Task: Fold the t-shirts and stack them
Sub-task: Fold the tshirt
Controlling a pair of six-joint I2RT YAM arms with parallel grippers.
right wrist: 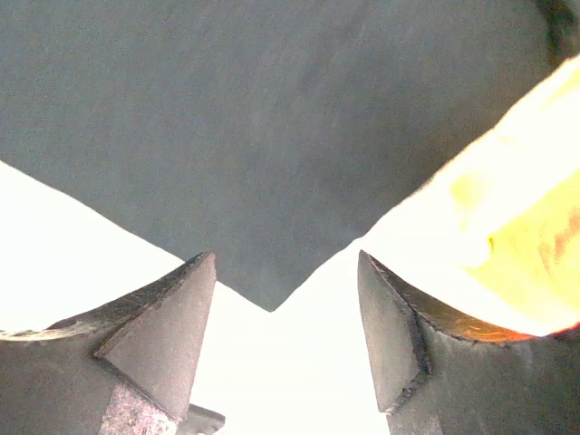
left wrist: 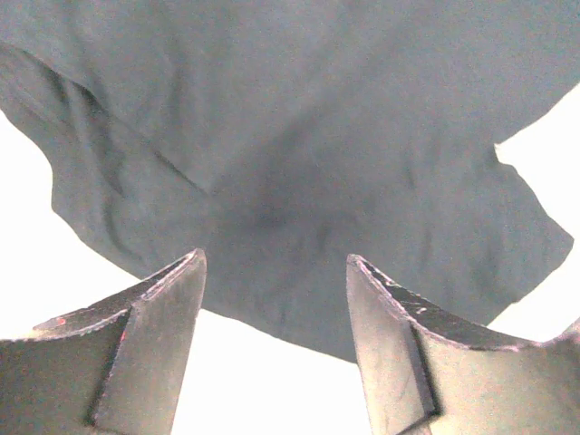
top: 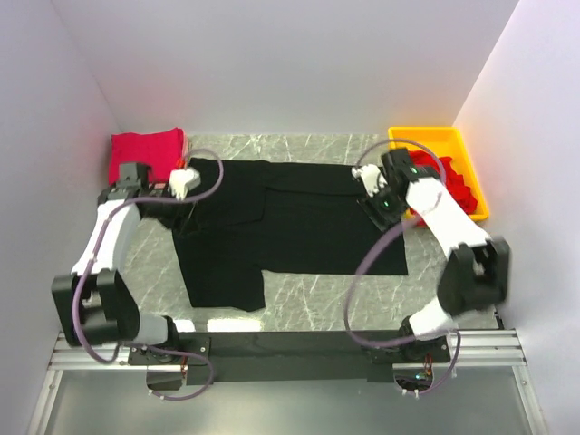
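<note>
On the grey marble table (top: pixel 308 304), a soft black cloth t-shirt (top: pixel 290 227) lies spread flat; a folded bright red t-shirt (top: pixel 143 149) sits far left. The left gripper (left wrist: pixel 276 272) and right gripper (right wrist: pixel 285 272) hover over the black shirt's left and right ends, fingers wide, empty.

— Top camera?
— Fixed, high behind me, tilted down and forward. Far off: the whole desk (top: pixel 308 294) is in frame.
— Left wrist?
— Mounted on my left end effector (left wrist: pixel 276 263), looking out along the fingers (left wrist: pixel 154 308). Very close on a rumpled edge of the black t-shirt (left wrist: pixel 290 136); desk blown white.
— Right wrist?
— Same mount on my right end effector (right wrist: pixel 287 258). Close on a corner of that shirt, yellow tray (right wrist: pixel 535 227) at the right edge.
— Overlap?
— The wrist views share only the shirt, at opposite ends. The top view covers both patches.
</note>
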